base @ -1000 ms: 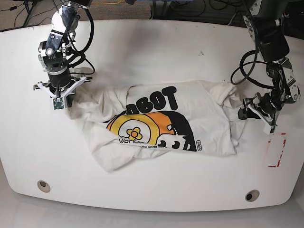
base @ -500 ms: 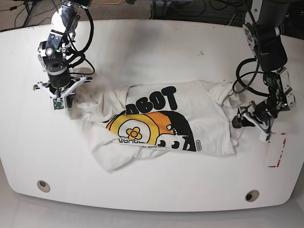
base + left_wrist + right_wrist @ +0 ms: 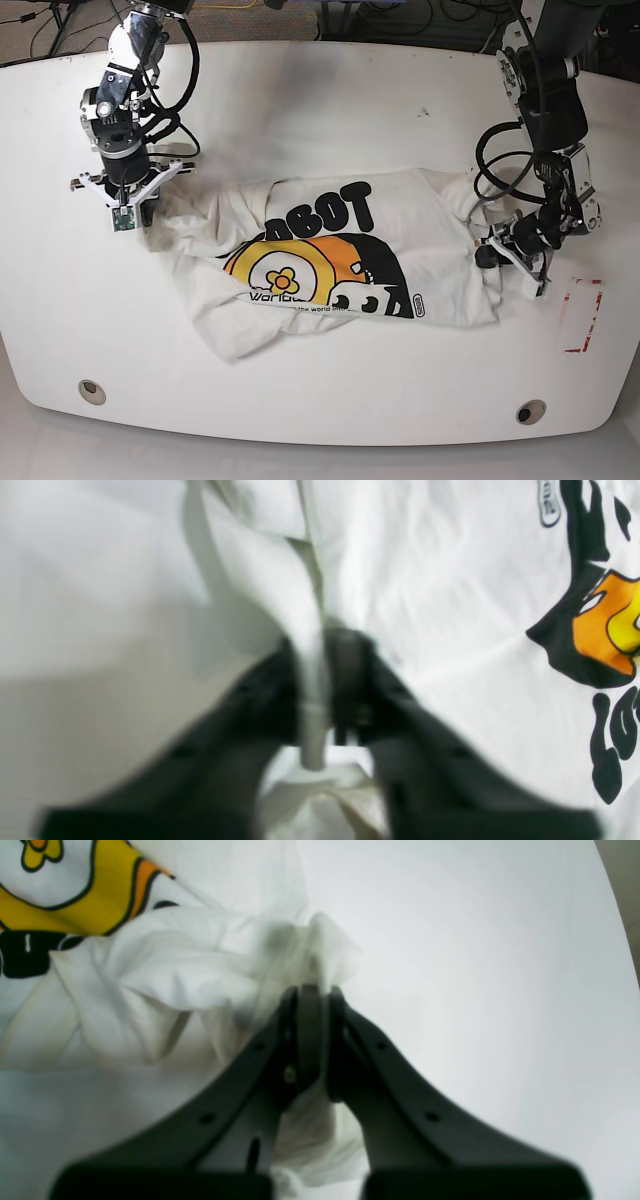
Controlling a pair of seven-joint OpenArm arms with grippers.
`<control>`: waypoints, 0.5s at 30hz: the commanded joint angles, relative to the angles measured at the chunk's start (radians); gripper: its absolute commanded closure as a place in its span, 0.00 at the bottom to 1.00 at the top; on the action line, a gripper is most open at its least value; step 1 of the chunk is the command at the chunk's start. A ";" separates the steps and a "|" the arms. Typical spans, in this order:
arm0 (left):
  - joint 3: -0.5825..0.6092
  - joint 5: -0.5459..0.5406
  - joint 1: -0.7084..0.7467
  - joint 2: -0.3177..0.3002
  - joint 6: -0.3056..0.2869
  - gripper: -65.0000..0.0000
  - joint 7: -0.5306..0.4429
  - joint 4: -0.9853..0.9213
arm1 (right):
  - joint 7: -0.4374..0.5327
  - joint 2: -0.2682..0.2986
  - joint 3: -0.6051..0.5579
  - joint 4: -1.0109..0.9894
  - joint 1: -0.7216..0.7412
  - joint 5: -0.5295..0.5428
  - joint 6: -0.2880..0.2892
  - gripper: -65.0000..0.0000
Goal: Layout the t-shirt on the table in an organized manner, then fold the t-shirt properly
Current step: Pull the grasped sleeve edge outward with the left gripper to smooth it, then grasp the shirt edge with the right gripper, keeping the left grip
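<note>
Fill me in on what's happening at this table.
A two-armed robot is spreading out a crumpled t-shirt on the table. The right gripper is shut on one bunched edge, and the left gripper is closing on the opposite edge. The shirt lies graphic side up, wrinkled and not yet folded.
</note>
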 commanded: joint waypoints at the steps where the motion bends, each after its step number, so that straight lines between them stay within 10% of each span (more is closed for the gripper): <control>1: -0.001 0.002 -0.021 -0.017 0.003 0.99 -0.013 0.009 | 0.026 0.007 0.003 0.013 0.011 0.006 -0.004 1.00; 15: -0.027 0.000 0.000 -0.063 0.003 0.99 -0.010 0.065 | 0.026 0.007 0.003 0.013 0.011 0.006 -0.004 1.00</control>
